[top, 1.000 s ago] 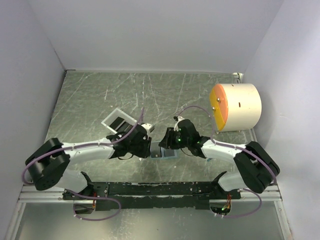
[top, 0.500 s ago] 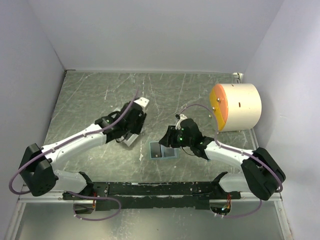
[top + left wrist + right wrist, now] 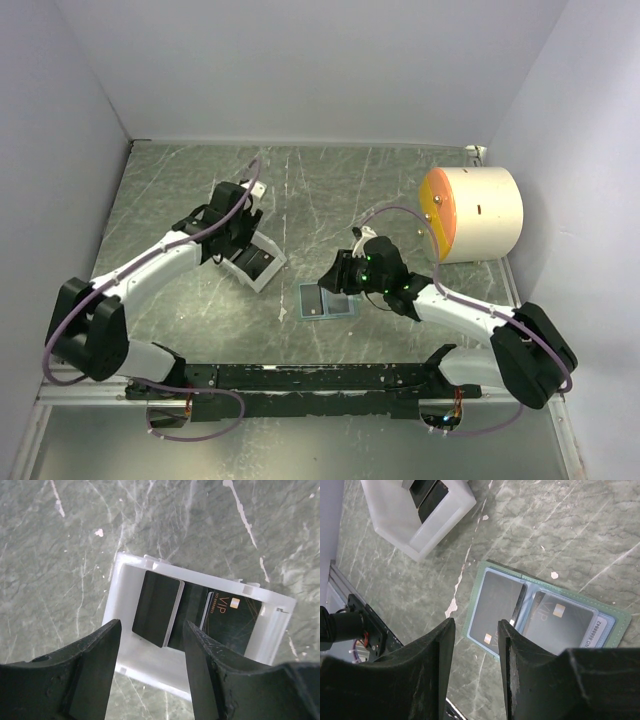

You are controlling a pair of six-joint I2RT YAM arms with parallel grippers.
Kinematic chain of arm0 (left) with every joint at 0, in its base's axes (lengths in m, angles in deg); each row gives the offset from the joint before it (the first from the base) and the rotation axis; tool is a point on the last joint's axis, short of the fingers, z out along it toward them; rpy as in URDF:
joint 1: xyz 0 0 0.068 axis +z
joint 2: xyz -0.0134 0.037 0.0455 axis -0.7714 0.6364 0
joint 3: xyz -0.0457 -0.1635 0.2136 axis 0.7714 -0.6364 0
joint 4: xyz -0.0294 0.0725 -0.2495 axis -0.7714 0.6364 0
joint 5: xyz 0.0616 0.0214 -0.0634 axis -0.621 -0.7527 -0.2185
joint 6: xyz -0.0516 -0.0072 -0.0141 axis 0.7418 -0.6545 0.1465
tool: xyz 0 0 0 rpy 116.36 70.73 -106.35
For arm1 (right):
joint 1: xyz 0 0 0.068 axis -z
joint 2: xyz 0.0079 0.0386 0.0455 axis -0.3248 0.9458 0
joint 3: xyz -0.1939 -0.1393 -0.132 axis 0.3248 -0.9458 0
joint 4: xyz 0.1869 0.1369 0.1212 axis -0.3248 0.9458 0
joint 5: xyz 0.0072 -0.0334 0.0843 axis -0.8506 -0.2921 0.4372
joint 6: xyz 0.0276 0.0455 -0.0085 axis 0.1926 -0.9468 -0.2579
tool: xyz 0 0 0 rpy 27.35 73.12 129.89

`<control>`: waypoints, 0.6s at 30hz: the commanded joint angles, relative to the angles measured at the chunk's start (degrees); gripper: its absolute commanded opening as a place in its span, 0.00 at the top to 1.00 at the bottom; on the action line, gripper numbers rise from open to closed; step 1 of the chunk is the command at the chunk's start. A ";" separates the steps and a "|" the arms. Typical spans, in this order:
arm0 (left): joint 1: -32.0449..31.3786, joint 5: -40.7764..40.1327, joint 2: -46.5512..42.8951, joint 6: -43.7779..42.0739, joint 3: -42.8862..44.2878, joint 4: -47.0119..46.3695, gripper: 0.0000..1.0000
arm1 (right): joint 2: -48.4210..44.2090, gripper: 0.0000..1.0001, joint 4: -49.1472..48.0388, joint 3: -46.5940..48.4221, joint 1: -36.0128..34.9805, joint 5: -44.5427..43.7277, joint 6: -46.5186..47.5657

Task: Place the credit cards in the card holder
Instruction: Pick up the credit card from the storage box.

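The card holder [image 3: 619,624] lies open on the table, sage-green rim, light blue inside. A dark credit card [image 3: 495,605] sits in its left pocket and a dark VIP card [image 3: 565,622] in its right pocket. My right gripper [image 3: 476,625] hovers open over the holder's left edge [image 3: 315,303], holding nothing. More dark credit cards [image 3: 157,607] lie overlapping in the white tray [image 3: 119,597], one marked VIP [image 3: 232,622]. My left gripper [image 3: 150,626] hangs open above the tray's near side, empty. In the top view it [image 3: 238,245] is over the tray [image 3: 262,270].
A cream cylinder with an orange face [image 3: 470,215] stands at the right wall. The arms' black base rail [image 3: 320,378] runs along the near edge. Grey walls close in the marbled table on three sides.
My left gripper has swung away from the card holder, back and left to over the white tray, and its jaws have opened wider. The right gripper has barely moved.
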 commanded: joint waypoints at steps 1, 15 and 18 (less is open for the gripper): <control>1.20 5.32 3.89 -8.05 -0.73 -5.38 0.36 | -1.33 0.60 1.28 1.09 -0.09 -0.23 1.46; 1.94 4.80 14.20 -12.93 1.37 -5.82 0.45 | -2.14 0.60 2.54 2.40 0.00 -2.25 2.45; 2.01 4.50 15.33 -13.45 0.97 -5.84 0.45 | -3.07 0.60 2.30 1.82 0.01 -2.50 2.47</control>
